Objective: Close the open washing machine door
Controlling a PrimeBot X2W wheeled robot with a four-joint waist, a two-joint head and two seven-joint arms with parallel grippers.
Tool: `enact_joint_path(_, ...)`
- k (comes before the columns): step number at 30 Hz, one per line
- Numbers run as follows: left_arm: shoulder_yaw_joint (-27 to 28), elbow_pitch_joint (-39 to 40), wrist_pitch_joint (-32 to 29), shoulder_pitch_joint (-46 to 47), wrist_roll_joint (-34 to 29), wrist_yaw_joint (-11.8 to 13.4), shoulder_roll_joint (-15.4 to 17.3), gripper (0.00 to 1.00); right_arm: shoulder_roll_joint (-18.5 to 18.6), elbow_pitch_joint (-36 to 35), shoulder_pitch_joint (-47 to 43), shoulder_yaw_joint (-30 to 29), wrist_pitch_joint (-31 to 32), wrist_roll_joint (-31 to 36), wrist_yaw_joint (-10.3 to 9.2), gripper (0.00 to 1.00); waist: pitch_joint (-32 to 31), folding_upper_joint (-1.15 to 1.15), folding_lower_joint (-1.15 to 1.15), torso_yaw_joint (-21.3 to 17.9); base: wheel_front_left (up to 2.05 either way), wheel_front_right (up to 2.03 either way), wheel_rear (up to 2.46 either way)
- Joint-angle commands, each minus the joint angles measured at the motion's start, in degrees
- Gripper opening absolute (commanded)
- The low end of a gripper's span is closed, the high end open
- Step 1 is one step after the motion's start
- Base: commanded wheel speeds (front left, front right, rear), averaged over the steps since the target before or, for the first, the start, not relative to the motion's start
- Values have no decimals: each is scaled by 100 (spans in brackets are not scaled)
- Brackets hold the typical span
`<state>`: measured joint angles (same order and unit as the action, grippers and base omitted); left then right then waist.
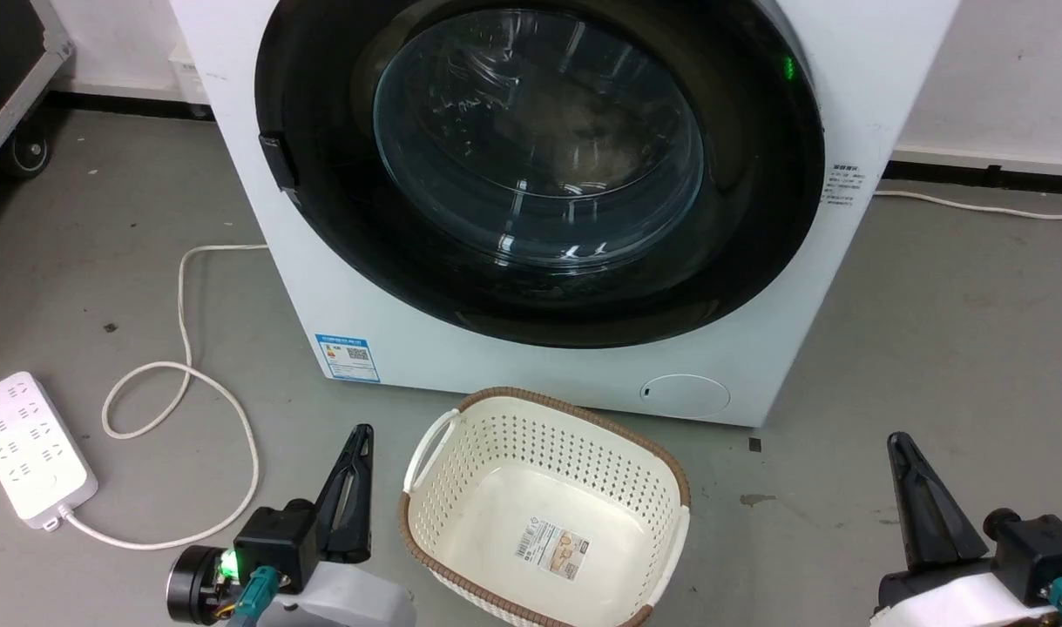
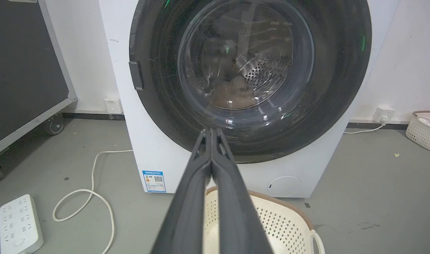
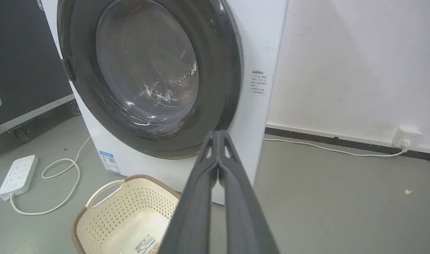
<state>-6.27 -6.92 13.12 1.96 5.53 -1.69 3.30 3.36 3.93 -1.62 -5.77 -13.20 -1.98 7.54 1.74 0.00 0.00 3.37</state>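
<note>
Washing machine door (image 1: 757,218): stands slightly ajar at the white front of the washing machine (image 1: 461,348), far centre. I judge it still ajar, so the task is not done. My left jaws and right jaws are each pressed together, holding nothing. They sit low and near, either side of the empty basket (image 1: 531,435) on the floor, well apart from the door, presumably to keep clear of it.

Washing machine (image 1: 339,296): 1. Door (image 1: 757,218): 1. Left gripper (image 1: 361,435), right gripper (image 1: 898,441): 2. Baskets: 2, cream basket (image 1: 574,409) between grippers, far basket (image 2: 421,135) well right. Power strip (image 1: 27,448): 1.
</note>
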Motion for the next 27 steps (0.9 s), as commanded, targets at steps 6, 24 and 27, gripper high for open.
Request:
enact_joint_path(6, 56, 63, -87, -32, -79, 27, -3, 0, -8, -50, 25, 42, 87, 32, -1, 0, -10, 0, 0, -19, 0, 0, 0)
enact_joint_path(24, 165, 183, -321, -63, -170, 54, -11, 0, -15, -116, 51, 144, 322, 64, -2, 0, -41, 0, 0, -80, 0, 0, 0)
enact_joint_path(27, 182, 201, -356, -68, -183, 58, -12, 0, -17, -126, 55, 159, 358, 69, -2, 0, -46, 0, 0, -89, 0, 0, 0)
